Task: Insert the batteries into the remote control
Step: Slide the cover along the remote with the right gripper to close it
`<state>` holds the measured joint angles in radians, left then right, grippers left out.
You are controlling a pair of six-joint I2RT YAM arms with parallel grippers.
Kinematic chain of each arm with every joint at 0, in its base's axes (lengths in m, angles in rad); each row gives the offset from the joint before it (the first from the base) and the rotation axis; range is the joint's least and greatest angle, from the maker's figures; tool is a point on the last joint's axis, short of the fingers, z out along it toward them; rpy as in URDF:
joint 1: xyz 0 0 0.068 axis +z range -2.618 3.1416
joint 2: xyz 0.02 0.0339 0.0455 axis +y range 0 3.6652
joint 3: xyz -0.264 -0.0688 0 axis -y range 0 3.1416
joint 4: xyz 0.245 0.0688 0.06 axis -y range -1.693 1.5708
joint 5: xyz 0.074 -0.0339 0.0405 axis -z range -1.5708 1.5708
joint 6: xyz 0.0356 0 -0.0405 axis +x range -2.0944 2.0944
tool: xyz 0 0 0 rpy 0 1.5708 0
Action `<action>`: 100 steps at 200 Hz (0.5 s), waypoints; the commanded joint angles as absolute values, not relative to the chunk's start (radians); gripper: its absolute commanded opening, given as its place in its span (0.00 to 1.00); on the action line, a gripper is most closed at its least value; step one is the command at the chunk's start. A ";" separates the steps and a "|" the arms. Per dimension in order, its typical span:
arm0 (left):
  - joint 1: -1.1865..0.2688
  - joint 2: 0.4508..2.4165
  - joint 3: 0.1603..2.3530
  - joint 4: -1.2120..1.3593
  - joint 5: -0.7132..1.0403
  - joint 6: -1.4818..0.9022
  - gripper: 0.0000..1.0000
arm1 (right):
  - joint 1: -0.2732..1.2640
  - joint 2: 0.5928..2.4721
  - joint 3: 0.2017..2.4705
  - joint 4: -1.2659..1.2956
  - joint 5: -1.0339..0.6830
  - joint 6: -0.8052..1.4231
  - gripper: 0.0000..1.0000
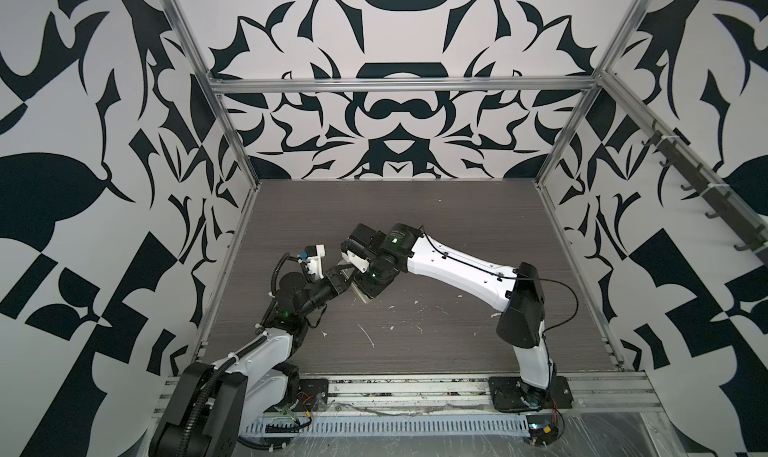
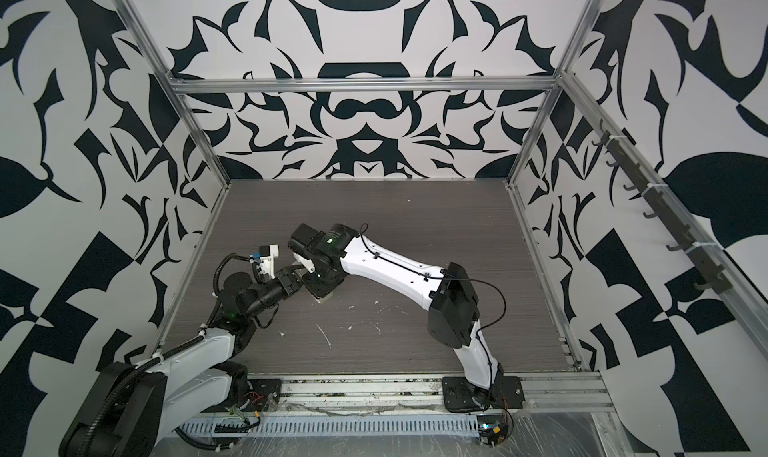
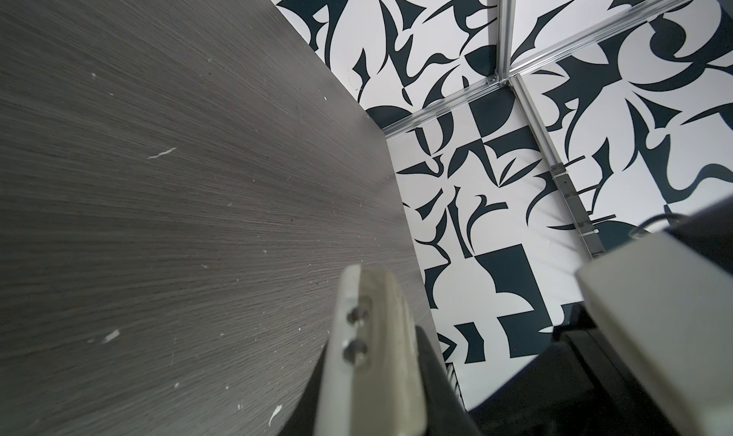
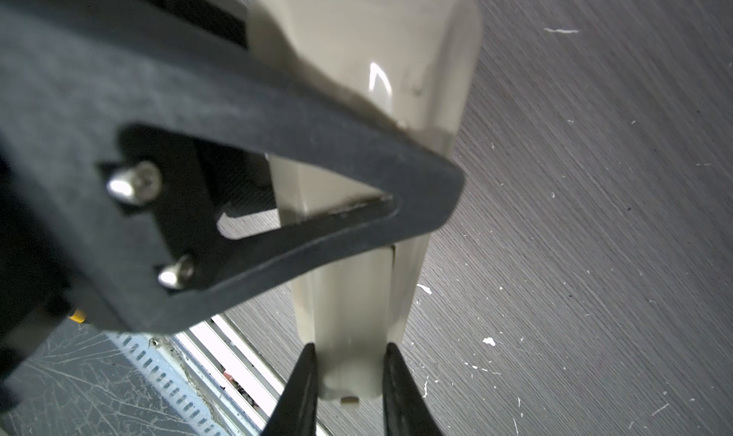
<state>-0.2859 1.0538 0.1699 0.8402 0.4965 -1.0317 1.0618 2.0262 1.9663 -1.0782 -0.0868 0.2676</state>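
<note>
The right gripper [image 4: 349, 368] pinches one end of the remote control [image 4: 369, 69], beige back showing, over the table [image 1: 457, 234] at nine o'clock from its centre. The left gripper [image 1: 347, 277] comes in from eight o'clock, jaws slightly apart. It most likely holds the remote control too.

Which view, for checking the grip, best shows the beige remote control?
Right wrist view: the slim beige plastic remote control fills it, its end pinched in the right hand. Both top views show only a pale edge; the left wrist view, nothing certain.
</note>
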 commanded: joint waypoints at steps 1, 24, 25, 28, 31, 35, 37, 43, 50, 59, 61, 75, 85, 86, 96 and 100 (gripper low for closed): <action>-0.283 1.034 0.150 0.877 0.506 -1.034 0.00 | 1.070 2.023 1.999 -1.068 -0.100 0.273 0.04; -0.283 1.031 0.150 0.876 0.509 -1.035 0.00 | 1.072 2.025 1.998 -1.068 -0.090 0.274 0.04; -0.283 1.031 0.150 0.876 0.508 -1.035 0.00 | 1.072 2.025 1.998 -1.068 -0.090 0.274 0.04; -0.284 1.030 0.150 0.876 0.509 -1.034 0.00 | 1.071 2.025 1.997 -1.068 -0.088 0.273 0.04; -0.284 1.029 0.150 0.876 0.508 -1.034 0.00 | 1.072 2.026 1.997 -1.068 -0.088 0.274 0.04; -0.284 1.029 0.150 0.876 0.508 -1.034 0.00 | 1.071 2.026 1.997 -1.067 -0.089 0.274 0.04; -0.283 1.029 0.149 0.876 0.508 -1.034 0.00 | 1.072 2.026 1.996 -1.065 -0.089 0.274 0.04; -0.284 1.028 0.149 0.876 0.509 -1.036 0.00 | 1.072 2.028 1.997 -1.065 -0.086 0.275 0.04; -0.284 1.026 0.148 0.876 0.508 -1.036 0.00 | 1.072 2.030 1.999 -1.065 -0.086 0.277 0.04; -0.284 1.022 0.147 0.874 0.509 -1.036 0.00 | 1.072 2.031 2.000 -1.065 -0.080 0.279 0.04; -0.284 1.023 0.147 0.874 0.508 -1.036 0.00 | 1.073 2.033 2.000 -1.065 -0.078 0.280 0.04; -0.283 1.020 0.150 0.869 0.507 -1.035 0.00 | 1.071 2.034 2.001 -1.070 -0.070 0.282 0.04; -0.283 1.019 0.149 0.868 0.506 -1.034 0.00 | 1.071 2.033 2.002 -1.073 -0.063 0.284 0.04; -0.283 1.020 0.149 0.868 0.505 -1.035 0.00 | 1.072 2.033 2.002 -1.073 -0.061 0.283 0.04; -0.284 1.021 0.148 0.869 0.505 -1.034 0.00 | 1.071 2.031 2.002 -1.073 -0.055 0.286 0.04; -0.284 1.021 0.149 0.870 0.506 -1.034 0.00 | 1.072 2.030 1.999 -1.073 -0.052 0.286 0.04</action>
